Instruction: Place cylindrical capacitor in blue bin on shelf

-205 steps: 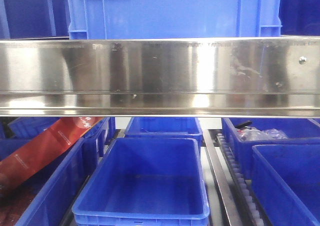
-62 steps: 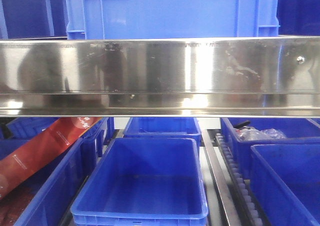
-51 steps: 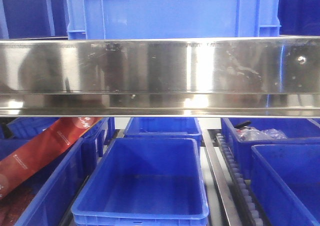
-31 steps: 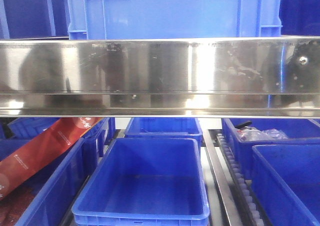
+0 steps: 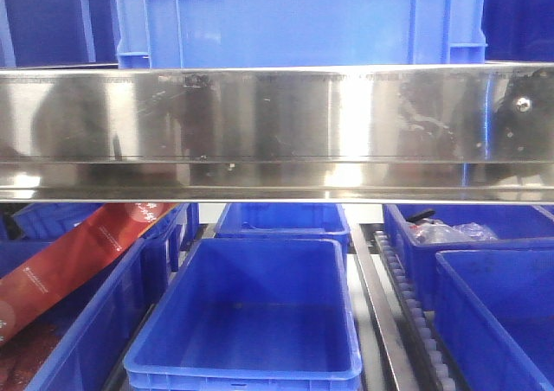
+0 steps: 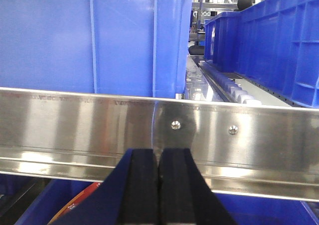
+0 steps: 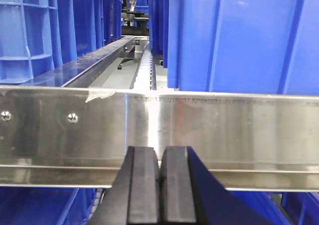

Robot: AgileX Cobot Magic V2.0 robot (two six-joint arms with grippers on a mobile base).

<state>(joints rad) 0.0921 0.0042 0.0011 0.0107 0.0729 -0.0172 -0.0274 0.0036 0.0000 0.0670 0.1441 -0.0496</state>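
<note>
- Spanning the front view from edge to edge, the shelf's (image 5: 277,131) broad steel front rail mirrors blurred shapes; a large blue crate (image 5: 299,19) stands on the upper tier just behind it.
- Below the rail, an open blue bin (image 5: 247,313) sits at the middle of the lower tier, with nothing to be seen on its floor.
- A second blue bin (image 5: 284,220) stands directly behind it, touching or nearly so.
- At the left edge of the lower tier, a red printed strip (image 5: 78,257) leans tilted across the bins there.
- Toward the right, a roller track (image 5: 415,313) runs front to back between the middle bin and the right-hand bins; the rear right bin (image 5: 459,235) holds clear plastic bags and a dark item too small to make out.
- The left gripper (image 6: 159,185) faces the rail at close range, its two black pads pressed together with only a thin seam between them and nothing visible between.
- The right gripper (image 7: 159,185) likewise faces the rail, pads closed against each other, nothing visible between them; a scrap of tape (image 7: 102,93) clings to the rail's top edge to its left.
- The cylindrical capacitor shows in no view, so its place cannot be told.
</note>
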